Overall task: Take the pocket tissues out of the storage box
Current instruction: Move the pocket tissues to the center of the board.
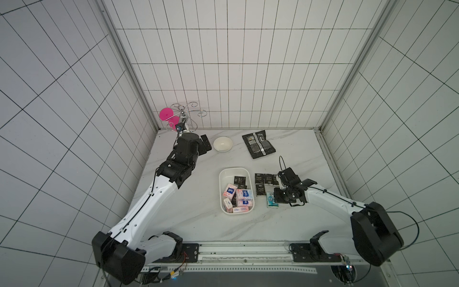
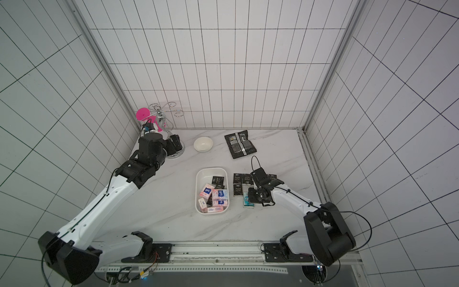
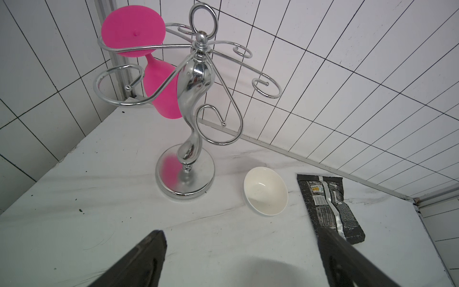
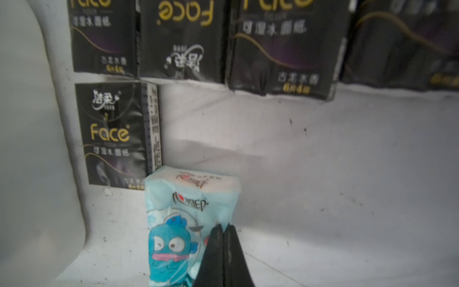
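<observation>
The white storage box [image 1: 221, 179] sits mid-table in both top views and holds several pink-white pocket tissues [image 1: 244, 195] and some black ones [image 1: 239, 180]. To its right, several black "Face" packets [image 1: 260, 190] and one teal packet [image 1: 270, 200] lie on the table. In the right wrist view my right gripper [image 4: 224, 226] is shut, its fingers pressed together over the edge of the teal packet [image 4: 178, 223], beside the box's wall [image 4: 29, 149]. My left gripper [image 3: 241, 233] stands open and empty at the back left, far from the box.
A small white bowl [image 1: 222, 144] and a large black foil pouch [image 1: 258, 144] lie at the back of the table. A chrome rack [image 3: 193, 99] with a pink glass [image 3: 159, 82] stands in the back left corner. Tiled walls close three sides.
</observation>
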